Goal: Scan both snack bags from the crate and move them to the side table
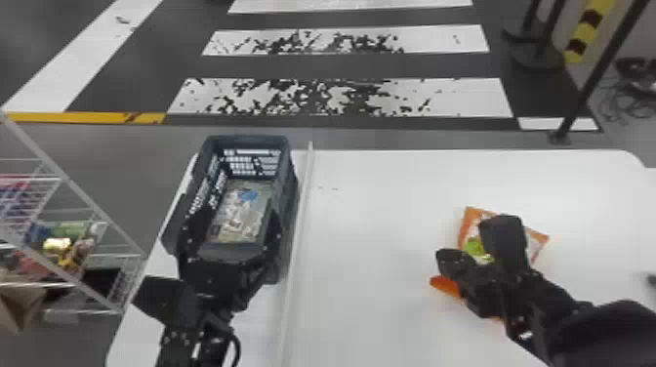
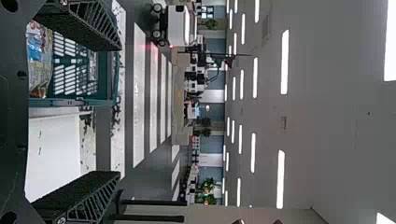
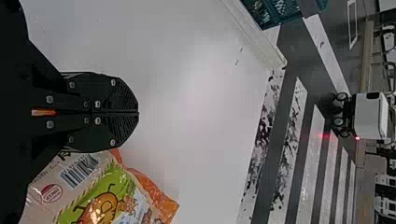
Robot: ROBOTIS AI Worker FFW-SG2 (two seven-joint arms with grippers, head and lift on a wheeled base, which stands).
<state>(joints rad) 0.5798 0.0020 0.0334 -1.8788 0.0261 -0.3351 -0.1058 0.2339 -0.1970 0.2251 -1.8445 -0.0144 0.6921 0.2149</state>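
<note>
Two fingers of the right gripper [image 1: 445, 259] are pressed together. In the right wrist view their tips meet along a straight seam. Orange-edged snack bag [image 1: 537, 238] lies on the white table [image 1: 371, 273], partly hidden by that gripper and arm in the head view. In the right wrist view it shows right beside the closed fingers, with a barcode, a green patch and a cartoon figure. Whether finger and bag touch, cannot tell.

Left gripper [image 1: 232, 225] has its fingers spread wide, at the near end of the dark green crate [image 1: 289, 195]. One finger shows toward each long side of it. Silvery bag with a blue patch [image 1: 238, 214] lies inside the crate, on its floor or close to it.

Farther out: a pale rail [image 1: 298, 229] runs along the table just right of the crate, between it and the orange-edged bag. Wire rack [image 1: 73, 280] with colourful packs stands left of the table. Striped floor [image 1: 341, 97] beyond; post bases [image 1: 537, 57] stand on it at far right.
</note>
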